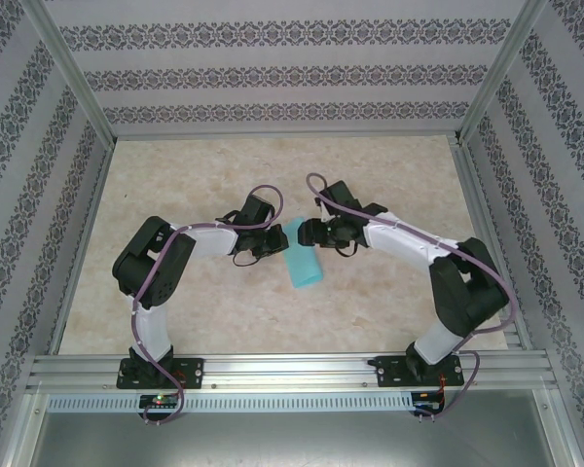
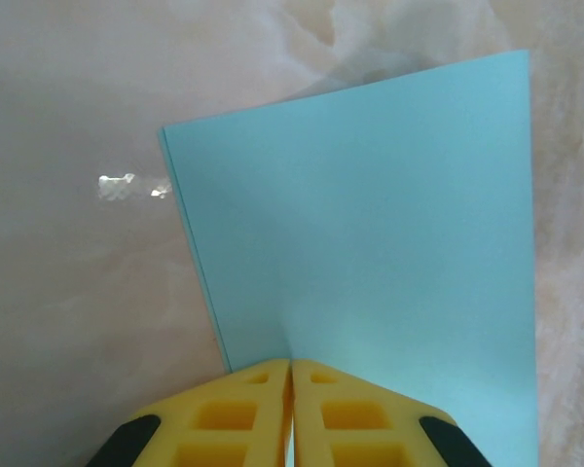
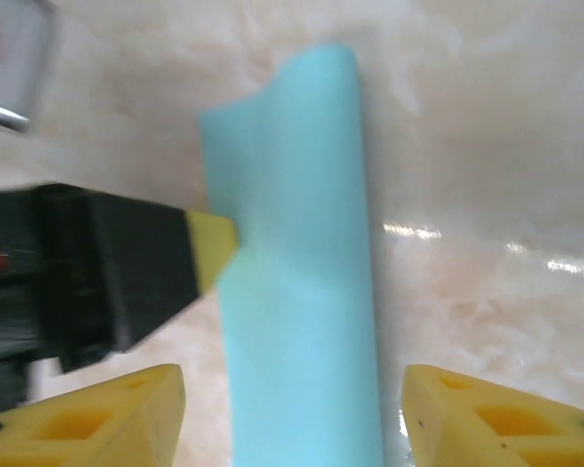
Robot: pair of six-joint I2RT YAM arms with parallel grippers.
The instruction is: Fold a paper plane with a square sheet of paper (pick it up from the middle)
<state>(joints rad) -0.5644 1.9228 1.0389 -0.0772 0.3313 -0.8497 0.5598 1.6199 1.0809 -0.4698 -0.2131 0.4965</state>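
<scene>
The square sheet of paper (image 1: 303, 263) is turquoise and lies doubled over into a long strip on the table's middle, with a rounded fold along one side. My left gripper (image 2: 291, 375) is shut on the near edge of the paper (image 2: 370, 214), which stands up ahead of the yellow fingers. My right gripper (image 3: 292, 399) hangs open over the rounded fold (image 3: 307, 292), one yellow finger (image 3: 127, 413) on each side and apart from it. The left gripper's yellow fingertip (image 3: 212, 251) touches the strip's left edge. The paper plane is so far only this folded strip.
The beige marbled table (image 1: 195, 302) is fenced by aluminium rails (image 1: 273, 370) and patterned walls. Both arms meet at the centre, left gripper (image 1: 273, 241) and right gripper (image 1: 308, 233) close together. Open floor lies on all sides of the paper.
</scene>
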